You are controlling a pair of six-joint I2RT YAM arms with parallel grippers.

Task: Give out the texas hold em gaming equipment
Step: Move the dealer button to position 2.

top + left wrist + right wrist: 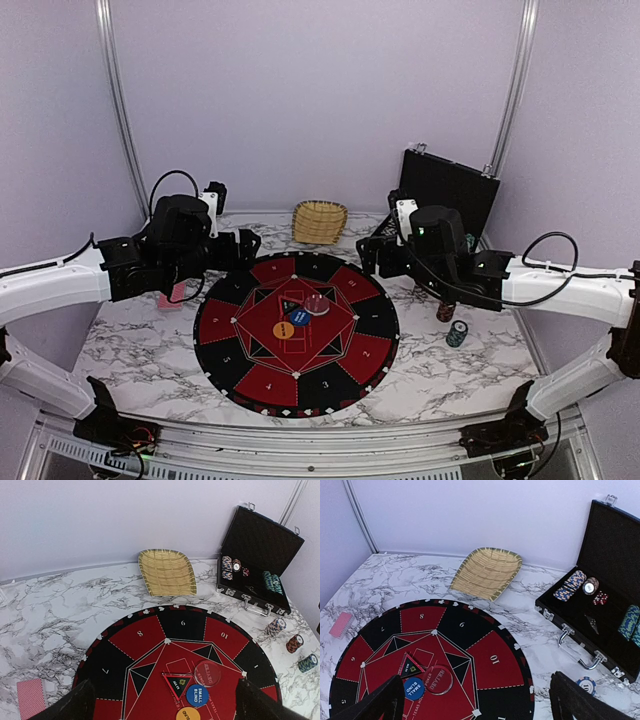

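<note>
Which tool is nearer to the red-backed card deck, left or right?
Left. The left tool hangs near the deck, by the mat's left edge; the right tool is across the mat.

The left arm [50, 285] and the right arm [570, 285] are built alike: long glossy white link shells joined by matte black joint housings, with bulky black wrist blocks. A thin black cable [170, 180] loops above the left wrist, and a second black cable [545, 240] curls over the right arm's white link. A small white camera bracket [210, 205] tops each wrist. Green poker chips show behind the right wrist. The left tool [245, 243] and the right tool [372, 255] are black, with broad, angular, matte fingers [75, 705]. The black bases [115, 425] show bits of red and orange wiring.
</note>
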